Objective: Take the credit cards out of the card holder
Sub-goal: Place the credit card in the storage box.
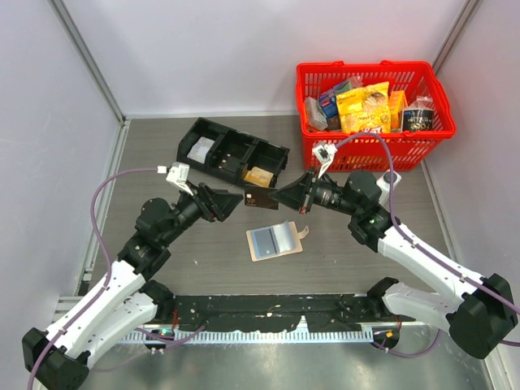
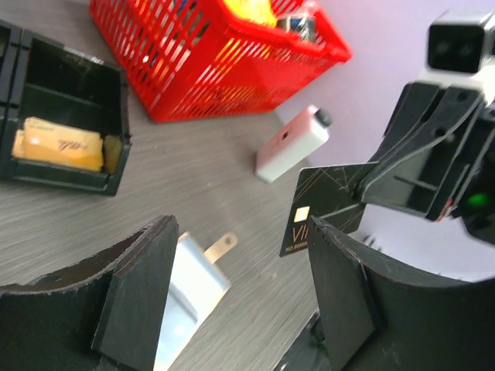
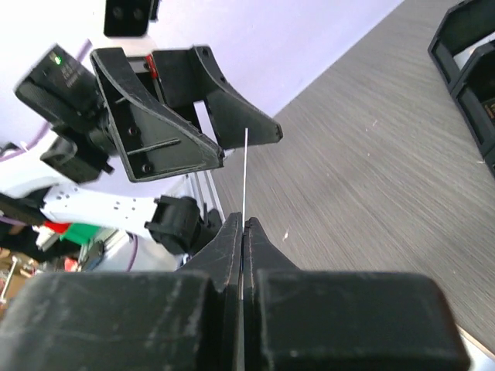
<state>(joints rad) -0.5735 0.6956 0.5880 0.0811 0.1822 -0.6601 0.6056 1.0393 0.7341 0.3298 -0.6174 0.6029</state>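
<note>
- Table [image 1: 203, 260]: grey, wood-grain.
- Basket [image 1: 366, 150]: red plastic lattice, far right.
- Tray [image 1: 230, 158]: black, three compartments.
- Arms: both reach inward and meet mid-table.
- Left gripper [image 1: 237, 201]: jaws apart, just beside the card.
- Right gripper [image 1: 280, 197]: pinched on the card.
- Holder [image 1: 275, 240]: tan, flat, lying open on the table, pale blue inside.
- Card [image 1: 260, 197]: thin dark rectangle with a gold chip, held off the table.

Ahead of me stands a red basket [image 1: 406, 150] crammed with snack packets, a yellow bag [image 1: 363, 106] on top. Left of the basket lies a black tray [image 1: 218, 132]. It holds an orange-tan packet [image 1: 258, 176] in the compartment nearest the basket and a white packet [image 1: 199, 150] in the farthest. A small white box [image 2: 291, 144] lies just before the basket.
</note>
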